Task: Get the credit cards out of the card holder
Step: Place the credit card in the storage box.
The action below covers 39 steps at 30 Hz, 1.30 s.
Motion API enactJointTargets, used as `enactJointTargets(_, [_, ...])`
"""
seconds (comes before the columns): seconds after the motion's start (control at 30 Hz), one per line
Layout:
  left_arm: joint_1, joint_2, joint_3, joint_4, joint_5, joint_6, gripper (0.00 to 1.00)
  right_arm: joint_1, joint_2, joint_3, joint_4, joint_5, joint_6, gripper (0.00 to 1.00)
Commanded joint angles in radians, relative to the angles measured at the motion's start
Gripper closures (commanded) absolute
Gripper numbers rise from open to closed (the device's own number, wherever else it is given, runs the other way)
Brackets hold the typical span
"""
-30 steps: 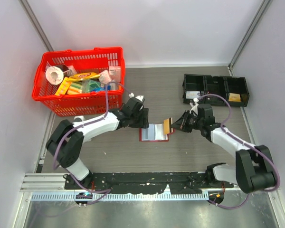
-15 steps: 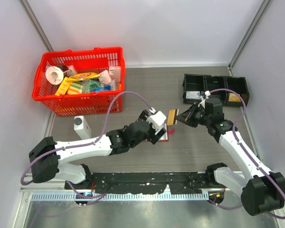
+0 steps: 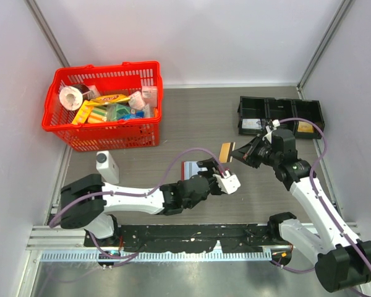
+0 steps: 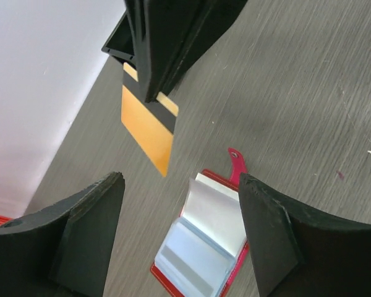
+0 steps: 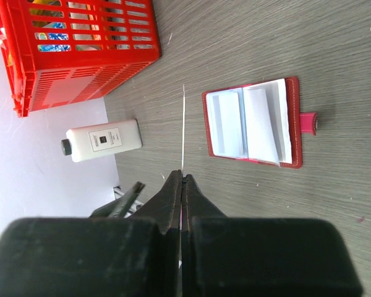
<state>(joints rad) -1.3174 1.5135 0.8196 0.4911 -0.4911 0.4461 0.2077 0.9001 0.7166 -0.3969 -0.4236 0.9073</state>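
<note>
The small red folding card holder (image 5: 253, 122) lies spread open on the grey wood-grain counter (image 3: 191, 117), near the middle and in front of both arms. Its pale blue-white inner pockets face up and its little red snap tab (image 5: 308, 122) sticks out flat from one edge. Whether any card sits inside those pockets cannot be told. In the top view the holder (image 3: 191, 167) is partly covered by the left arm. One tan-gold credit card (image 4: 147, 127) with a dark stripe across it is out of the holder and off the counter. The right fingers (image 5: 173, 198) are pressed together on its end, and from their own camera the card shows only as a thin pale line, seen edge-on. From above, the card (image 3: 225, 152) hangs just beyond and to the right of the holder, apart from it. The left fingers (image 4: 86, 235) stand wide with nothing between them — their camera looks down past them at the open holder (image 4: 201, 241) and the hanging card. Further out, a white rectangular bottle with a dark cap (image 3: 107, 166) stands on the counter to the left. Behind it stands a big red plastic basket (image 3: 102, 133) filled with packets and rolls. A black plastic tray with three compartments (image 3: 281, 116) sits at the far right — near the wall.
</note>
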Motion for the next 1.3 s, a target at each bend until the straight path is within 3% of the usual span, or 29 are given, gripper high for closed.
enactJointTargets(0.0, [-0.011,0.059,0.065,0.182,-0.058,0.075,0.25,0.007,-0.044,0.058,-0.026,0.011,0.027,0.99])
enactJointTargets(0.37, [-0.019,0.151,0.13,0.262,-0.089,0.111,0.53,0.006,-0.096,0.055,-0.068,0.017,0.031,0.99])
enactJointTargets(0.53, [-0.019,0.146,0.127,0.254,-0.086,0.095,0.78,0.006,-0.101,0.06,-0.062,0.017,0.035,0.99])
enactJointTargets(0.63, [-0.019,0.14,0.121,0.254,-0.09,0.085,1.0,0.007,-0.098,0.052,-0.03,0.0,0.041,0.99])
enactJointTargets(0.77, [-0.019,0.126,0.108,0.253,-0.11,0.051,1.0,0.006,-0.092,0.038,0.036,-0.027,0.056,0.94])
enactJointTargets(0.87, [-0.017,0.109,0.099,0.231,-0.13,-0.003,1.0,0.004,-0.098,0.043,0.084,-0.014,0.047,0.69])
enactJointTargets(0.97, [-0.008,0.08,0.092,0.182,-0.141,-0.097,1.0,0.006,-0.116,0.037,0.174,-0.004,0.036,0.53])
enactJointTargets(1.27, [0.142,-0.128,0.021,0.037,-0.001,-0.562,1.0,0.007,-0.155,-0.094,0.555,-0.032,0.059,0.43])
